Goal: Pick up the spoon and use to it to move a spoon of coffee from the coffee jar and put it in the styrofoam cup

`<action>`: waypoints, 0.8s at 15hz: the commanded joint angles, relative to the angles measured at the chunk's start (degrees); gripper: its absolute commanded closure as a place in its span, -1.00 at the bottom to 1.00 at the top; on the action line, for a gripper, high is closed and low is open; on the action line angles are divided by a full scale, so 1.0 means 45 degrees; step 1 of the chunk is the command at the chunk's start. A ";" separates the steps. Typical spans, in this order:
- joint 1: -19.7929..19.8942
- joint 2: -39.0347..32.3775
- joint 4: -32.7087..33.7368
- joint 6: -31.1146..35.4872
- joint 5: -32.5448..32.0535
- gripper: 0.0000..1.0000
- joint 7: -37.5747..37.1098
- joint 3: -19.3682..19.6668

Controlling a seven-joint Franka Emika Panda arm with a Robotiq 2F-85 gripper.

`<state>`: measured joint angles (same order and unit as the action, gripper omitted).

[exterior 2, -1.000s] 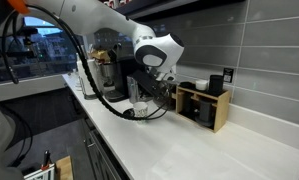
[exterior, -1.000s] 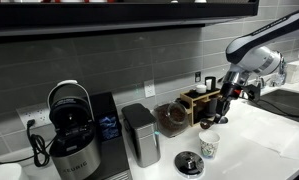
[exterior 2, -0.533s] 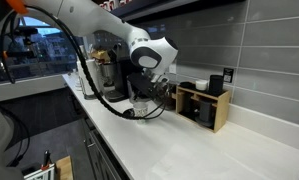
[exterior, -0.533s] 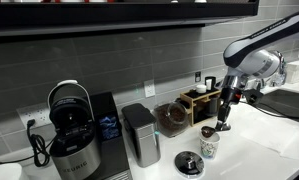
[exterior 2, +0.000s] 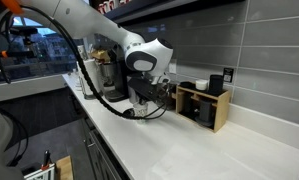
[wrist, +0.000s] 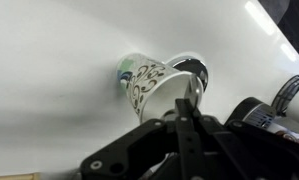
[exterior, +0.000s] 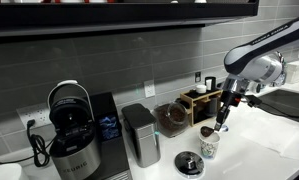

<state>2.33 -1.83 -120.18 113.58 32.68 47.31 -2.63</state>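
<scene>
The styrofoam cup [exterior: 208, 144] stands on the white counter, white with dark print; in the wrist view [wrist: 149, 84] its mouth faces my jaws. My gripper [exterior: 224, 112] hangs just above and beside the cup's rim, shut on the spoon [wrist: 186, 92], whose shiny end reaches to the cup's mouth. My gripper [wrist: 182, 122] shows as dark closed fingers in the wrist view. The coffee jar [exterior: 171, 118], clear glass with dark coffee, sits behind the cup against the wall. In an exterior view my gripper [exterior 2: 149, 96] hides the jar.
A grey metal canister [exterior: 141, 134] and a coffee machine [exterior: 74, 135] stand beside the jar. A black-and-white disc [exterior: 189, 163] lies in front of the cup. A wooden organizer [exterior: 201, 99] sits at the wall, also seen in an exterior view [exterior 2: 204, 103]. A dark round object [wrist: 257, 116] lies near my jaws.
My gripper has come down with the spoon from just above the cup to the cup's rim, then shifted slightly over the cup.
</scene>
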 commanded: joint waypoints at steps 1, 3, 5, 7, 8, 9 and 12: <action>-0.0395 0.0887 -0.0961 0.1048 -0.0938 0.99 -0.0054 0.0021; -0.0484 0.1260 -0.1365 0.1399 -0.1087 0.99 0.0341 0.0058; -0.0599 0.1626 -0.1766 0.1866 -0.1097 0.99 0.0548 0.0098; -0.0708 0.1920 -0.2103 0.2160 -0.0996 0.99 0.0943 0.0137; -0.0769 0.2056 -0.2247 0.2227 -0.1050 0.99 0.1174 0.0147; -0.0825 0.2190 -0.2430 0.2387 -0.1083 0.99 0.1350 0.0158; -0.1048 0.2325 -0.2695 0.2696 -0.1577 0.99 0.1227 0.0046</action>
<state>-0.77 6.36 -129.15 122.72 27.81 52.32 -2.64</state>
